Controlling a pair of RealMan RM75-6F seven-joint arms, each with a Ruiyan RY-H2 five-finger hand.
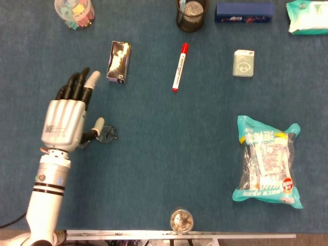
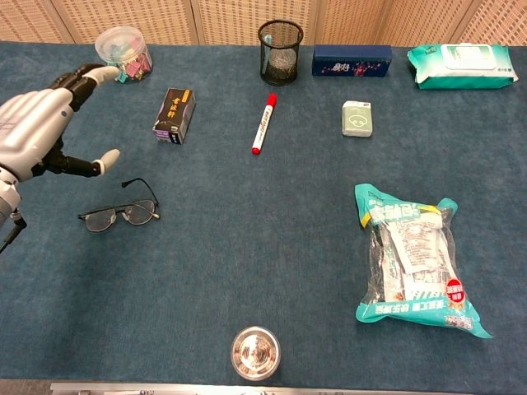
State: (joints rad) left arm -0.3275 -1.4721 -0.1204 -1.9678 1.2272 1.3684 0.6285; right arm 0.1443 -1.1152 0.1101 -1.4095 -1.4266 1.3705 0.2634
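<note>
Left hand [image 1: 65, 122]: fingers spread, holding nothing, hovering palm-down above the eyeglasses [image 2: 120, 211], apparently poised to reach them; eyeglasses lie unfolded, lenses down, on the blue table [image 2: 247, 271] near its left edge; small black box [image 2: 174, 115] and red marker [image 2: 263, 123] beyond, toward the far edge; packaged snack bag [image 2: 412, 259] flat at right; right hand out of sight.
</note>
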